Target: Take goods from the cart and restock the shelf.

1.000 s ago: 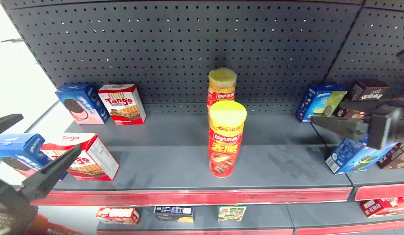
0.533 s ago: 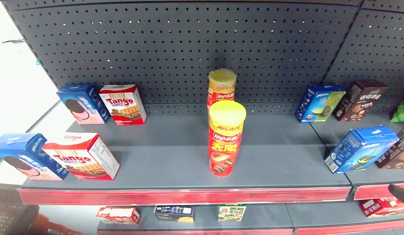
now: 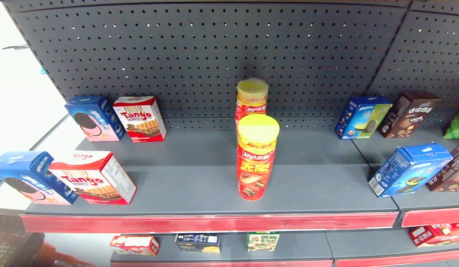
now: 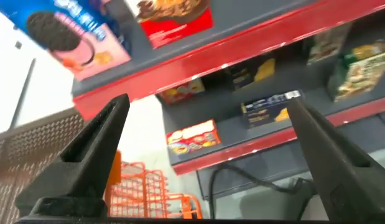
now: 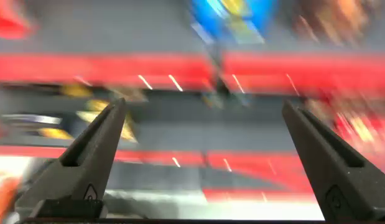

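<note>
Fronting a grey shelf [image 3: 311,178] backed by pegboard, holding left gripper [image 4: 206,102] spread empty near the orange cart [image 4: 145,186], right gripper [image 5: 204,104] likewise spread, front chip can [image 3: 256,159] standing mid-shelf, second can [image 3: 251,97] just behind.

Midway on the shelf [image 3: 200,185], front can [image 3: 257,157] upright directly before rear can [image 3: 251,97], near the back panel [image 3: 200,55]. At left, front wafer box [image 3: 92,178] just right of front cookie box [image 3: 27,178]; behind them, rear wafer box [image 3: 139,118] just right of rear cookie box [image 3: 93,118]
</note>
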Motion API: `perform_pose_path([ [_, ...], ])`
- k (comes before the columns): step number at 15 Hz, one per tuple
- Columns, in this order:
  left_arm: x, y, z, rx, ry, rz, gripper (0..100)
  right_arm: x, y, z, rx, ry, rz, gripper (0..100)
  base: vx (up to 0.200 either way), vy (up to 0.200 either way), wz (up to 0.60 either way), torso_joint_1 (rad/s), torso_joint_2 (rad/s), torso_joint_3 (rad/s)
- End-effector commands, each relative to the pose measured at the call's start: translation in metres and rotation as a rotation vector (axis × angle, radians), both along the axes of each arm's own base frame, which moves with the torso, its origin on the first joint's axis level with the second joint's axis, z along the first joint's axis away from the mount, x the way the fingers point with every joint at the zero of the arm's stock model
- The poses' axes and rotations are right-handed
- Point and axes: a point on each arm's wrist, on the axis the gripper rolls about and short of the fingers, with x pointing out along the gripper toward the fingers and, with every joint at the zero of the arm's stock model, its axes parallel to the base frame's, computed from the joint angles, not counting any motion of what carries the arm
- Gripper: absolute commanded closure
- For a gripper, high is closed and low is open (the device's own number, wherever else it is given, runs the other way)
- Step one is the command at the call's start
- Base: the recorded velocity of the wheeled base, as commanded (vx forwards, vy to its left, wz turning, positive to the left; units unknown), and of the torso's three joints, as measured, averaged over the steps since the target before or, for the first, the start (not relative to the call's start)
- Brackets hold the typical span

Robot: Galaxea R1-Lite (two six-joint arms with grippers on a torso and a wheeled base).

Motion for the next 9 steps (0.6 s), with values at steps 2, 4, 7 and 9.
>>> perform_pose_path([
  [2,-0.0009,-0.0017,-0.0021,-0.026,-0.005,0.075,0,-0.0062,-0.0001,-0.0065,-0.011,-0.078,-0.151,0,0.000,0.000,0.00,0.000,0.00,0.000],
  [4,-0.0009,-0.0018,-0.0021,-0.019,-0.006,0.069,0,-0.0057,-0.0006,-0.0068,-0.010,-0.092,-0.170,0,0.000,0.000,0.00,0.000,0.00,0.000],
  [7,-0.0010,-0.0031,-0.0021,-0.021,-0.005,0.010,0,-0.0049,0.0038,-0.0087,-0.025,-0.077,0.033,0,0.000,0.000,0.00,0.000,0.00,0.000],
  [9,-0.0010,-0.0033,-0.0021,-0.010,-0.006,0.000,0,-0.0053,0.0034,-0.0135,-0.032,-0.023,0.015,0,0.000,0.000,0.00,0.000,0.00,0.000],
])
